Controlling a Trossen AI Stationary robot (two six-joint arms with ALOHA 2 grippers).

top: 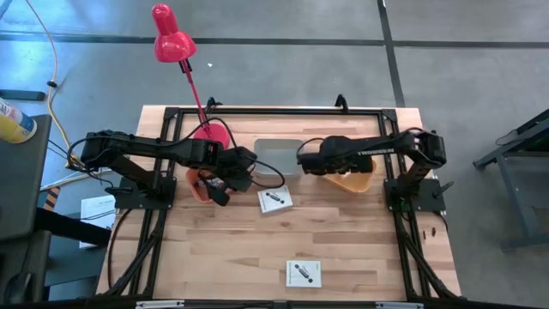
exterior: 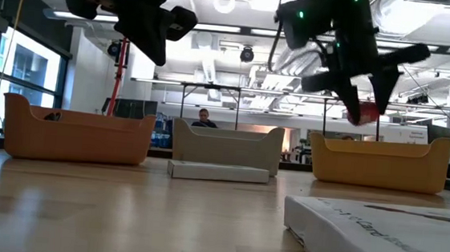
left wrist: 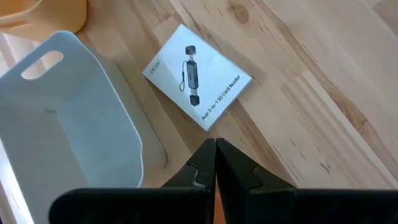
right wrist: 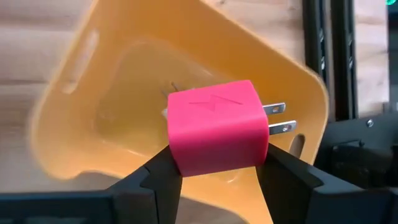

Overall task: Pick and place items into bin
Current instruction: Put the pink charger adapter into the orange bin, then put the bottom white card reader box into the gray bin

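The right pincer [right wrist: 217, 165] grips a pink plug [right wrist: 219, 127] above the orange bin [right wrist: 112, 106]. Next, I'd say, it lowers and lets go. The left pincer [left wrist: 215, 163] waits pinched shut, empty.

Right arm is covering most of the orange bin [top: 356, 182] in the high view. Nearest white packet [exterior: 385, 235] is running off the low view's edge, print blurring.

You see the table [top: 257, 249] from straight above; the low camera looks level across it; both show the grey bin [top: 279, 156] [exterior: 225, 144].
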